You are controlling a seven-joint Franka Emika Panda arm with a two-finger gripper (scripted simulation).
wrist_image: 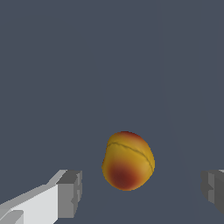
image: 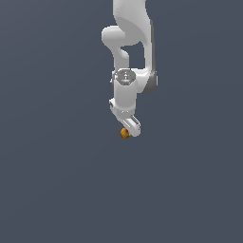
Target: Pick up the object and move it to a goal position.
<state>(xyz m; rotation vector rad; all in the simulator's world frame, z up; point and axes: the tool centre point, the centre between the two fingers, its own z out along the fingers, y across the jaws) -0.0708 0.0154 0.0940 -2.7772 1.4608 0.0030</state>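
**Closing on the fruit: centre first, then squeeze**

The gripper (wrist_image: 141, 190) is wide open and holds nothing. In the wrist view its two grey fingertips (wrist_image: 70, 192) stand well apart, with clear gaps on both sides of the object (wrist_image: 127, 161), which sits between them on the plain grey floor (image: 57, 190). The object is a roundish orange-yellow thing with a reddish patch and a faint seam. In the exterior view it shows as a tiny dot (image: 125, 133) just at the tip of the white arm (image: 128, 90), so the pincer looks low and close to it; whether the pads have reached its widest part I cannot tell.

The step in hand appears to be the grasp. To do it well, the pads should come level with the object's middle, not its crown, since a rounded body is likely to squirt out if pinched high. The object seems slightly nearer one finger, so a small sideways correction before closing would keep it from being pushed or rolled. Close slowly and lift only once both pads bear on it.
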